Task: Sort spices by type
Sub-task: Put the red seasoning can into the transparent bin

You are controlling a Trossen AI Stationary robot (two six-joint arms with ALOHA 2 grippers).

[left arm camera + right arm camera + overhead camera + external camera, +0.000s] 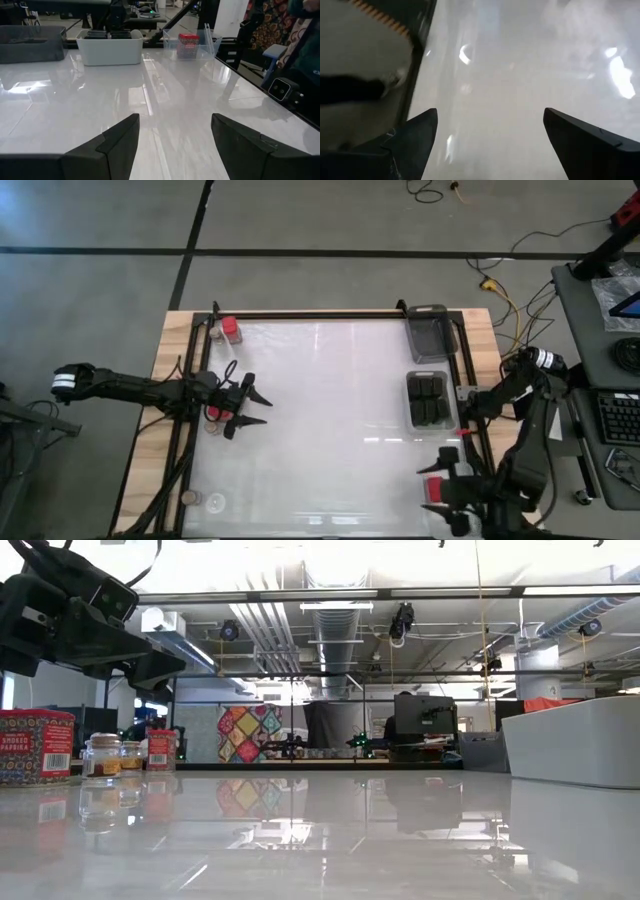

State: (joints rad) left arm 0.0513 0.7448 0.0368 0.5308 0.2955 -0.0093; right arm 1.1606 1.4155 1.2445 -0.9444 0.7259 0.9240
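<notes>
White table (pixel 330 420) bare mid-span, seemingly.

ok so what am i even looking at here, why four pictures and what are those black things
Two robot arms work at one white table. One camera looks straight down, one sits level with the tabletop, and one rides on each wrist. The left gripper hovers by small jars, jaws open and empty. The right gripper is moving at the near right edge, also open and empty. A red spice tin stands at the far left. A tray on the right holds dark blocks; a grey bin sits behind it.
</notes>
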